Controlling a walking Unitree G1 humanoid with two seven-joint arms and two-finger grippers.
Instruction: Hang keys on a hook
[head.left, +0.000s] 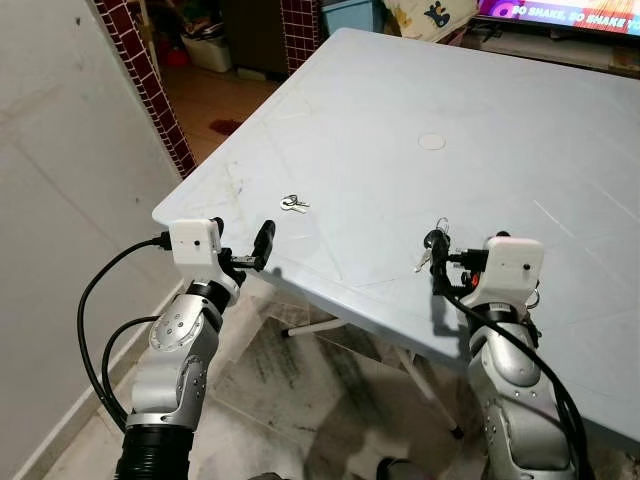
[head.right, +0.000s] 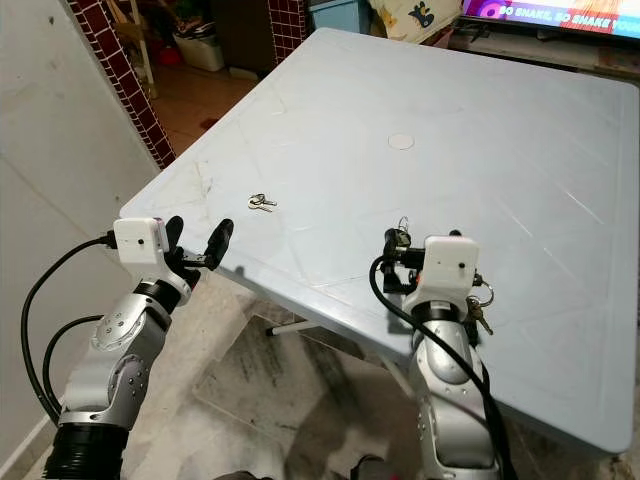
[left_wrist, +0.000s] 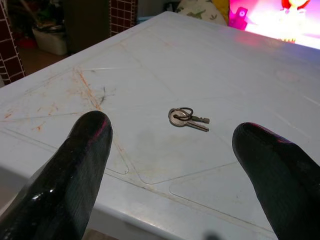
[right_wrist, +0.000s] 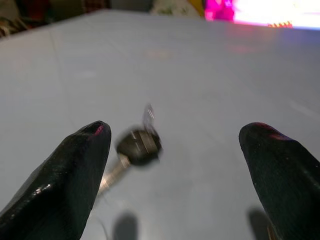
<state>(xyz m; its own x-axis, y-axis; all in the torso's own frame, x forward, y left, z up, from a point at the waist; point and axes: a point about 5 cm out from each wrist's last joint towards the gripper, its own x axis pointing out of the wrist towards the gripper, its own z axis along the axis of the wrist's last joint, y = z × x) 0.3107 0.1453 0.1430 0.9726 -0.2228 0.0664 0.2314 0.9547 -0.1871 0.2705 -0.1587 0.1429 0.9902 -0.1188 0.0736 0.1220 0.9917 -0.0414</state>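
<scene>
**Three sets of keys lying on a pale tabletop as both end effectors hover open**

A small bunch of silver keys on a round ring is lying flat on the light blue-grey tabletop, near the tabletop's corner closest to the white wall. The left end effector is hovering just off that corner, its two glossy black fingers spread wide and pointing at the keys, touching nothing. Nothing is standing between the fingers and the keys; the tabletop's rim is lying below them.

Further along the tabletop's near edge, a second key with a bulky black head is resting on the surface, a thin ring sticking up from it. The right end effector is poised over the tabletop just short of this key, fingers likewise wide apart and gripping nothing. More keys are showing beside the right wrist, though how they are lying cannot be told.

The tabletop is smooth moulded plastic with faint raised triangular panel lines, orange-brown scuffs near the silver keys and a round cap at its middle. Beyond the tabletop's far edge, a bright screen is glowing pink. Past the corner by the wall, a dark red tiled pillar is rising over an orange floor. Black cables are looping from the silver arms.
</scene>
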